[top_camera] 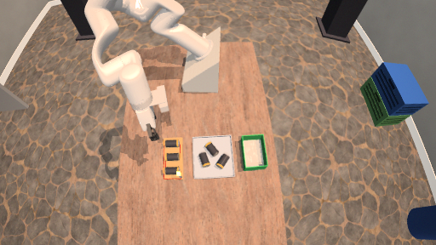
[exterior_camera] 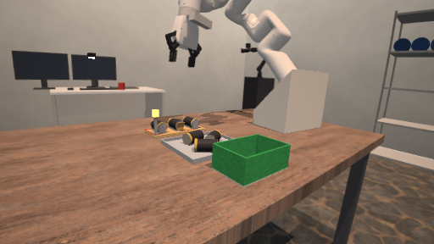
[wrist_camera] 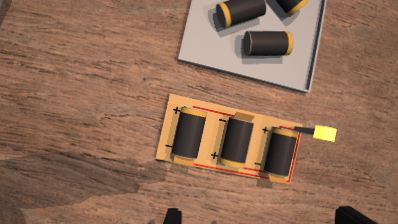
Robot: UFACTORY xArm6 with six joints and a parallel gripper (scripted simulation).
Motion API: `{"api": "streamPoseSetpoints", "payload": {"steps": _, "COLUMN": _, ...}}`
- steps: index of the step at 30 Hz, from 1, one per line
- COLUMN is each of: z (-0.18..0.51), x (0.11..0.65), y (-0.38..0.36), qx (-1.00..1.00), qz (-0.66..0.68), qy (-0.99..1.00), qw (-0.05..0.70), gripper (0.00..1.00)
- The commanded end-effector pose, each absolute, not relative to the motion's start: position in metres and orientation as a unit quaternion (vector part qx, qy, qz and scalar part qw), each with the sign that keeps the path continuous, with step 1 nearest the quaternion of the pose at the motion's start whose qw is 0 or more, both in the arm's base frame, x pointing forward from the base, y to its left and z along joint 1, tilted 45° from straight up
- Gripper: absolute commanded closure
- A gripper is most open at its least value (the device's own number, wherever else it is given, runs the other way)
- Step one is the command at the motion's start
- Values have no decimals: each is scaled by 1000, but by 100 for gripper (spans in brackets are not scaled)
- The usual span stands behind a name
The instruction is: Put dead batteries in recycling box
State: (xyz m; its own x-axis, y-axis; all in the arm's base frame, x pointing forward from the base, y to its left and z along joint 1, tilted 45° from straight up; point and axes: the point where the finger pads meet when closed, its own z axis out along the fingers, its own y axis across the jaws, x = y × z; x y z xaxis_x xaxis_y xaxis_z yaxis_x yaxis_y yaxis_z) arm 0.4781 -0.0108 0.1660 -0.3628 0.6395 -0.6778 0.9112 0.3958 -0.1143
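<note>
The orange holder (top_camera: 180,163) (wrist_camera: 165,131) carries three black batteries side by side, one at the end away from the bulb (wrist_camera: 189,134), one in the middle (wrist_camera: 237,142) and one beside the bulb (wrist_camera: 281,153). The bulb (top_camera: 179,173) (exterior_camera: 155,113) (wrist_camera: 325,133) glows yellow. Three more batteries (top_camera: 211,149) (top_camera: 204,159) (top_camera: 222,161) lie on their sides on the grey tray (top_camera: 196,173) (exterior_camera: 180,153) (wrist_camera: 210,67). The green recycling box (top_camera: 266,158) (exterior_camera: 267,161) stands upright and level, with no battery visible inside. My gripper (exterior_camera: 182,63) (wrist_camera: 257,215) is open and empty, high above the table near the holder.
The wooden table (top_camera: 204,213) (exterior_camera: 106,182) carries everything. The tray lies between the holder and the box. The box stands near the table's side edge. The arm's pale wedge-shaped base (top_camera: 202,74) (exterior_camera: 306,102) stands at the back of the table.
</note>
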Motion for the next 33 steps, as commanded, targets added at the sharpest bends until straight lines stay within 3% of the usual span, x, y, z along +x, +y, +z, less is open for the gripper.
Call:
{"api": "streamPoseSetpoints", "payload": {"steps": 1, "z": 127, "x": 504, "y": -25, "qx": 541, "qz": -259, "qy": 752, "qw": 272, "gripper": 0}}
{"api": "streamPoseSetpoints", "payload": {"steps": 11, "z": 78, "x": 519, "y": -44, "qx": 589, "qz": -270, "qy": 713, "qw": 268, "gripper": 0}}
{"api": "streamPoseSetpoints", "payload": {"steps": 29, "z": 76, "x": 520, "y": -44, "qx": 590, "qz": -271, "qy": 711, "qw": 268, "gripper": 0}}
{"api": "streamPoseSetpoints", "payload": {"steps": 30, "z": 76, "x": 520, "y": -44, "qx": 590, "qz": -271, "qy": 711, "qw": 268, "gripper": 49}}
{"api": "streamPoseSetpoints", "payload": {"steps": 33, "z": 71, "x": 517, "y": -40, "qx": 590, "qz": -271, "qy": 711, "qw": 268, "gripper": 49}}
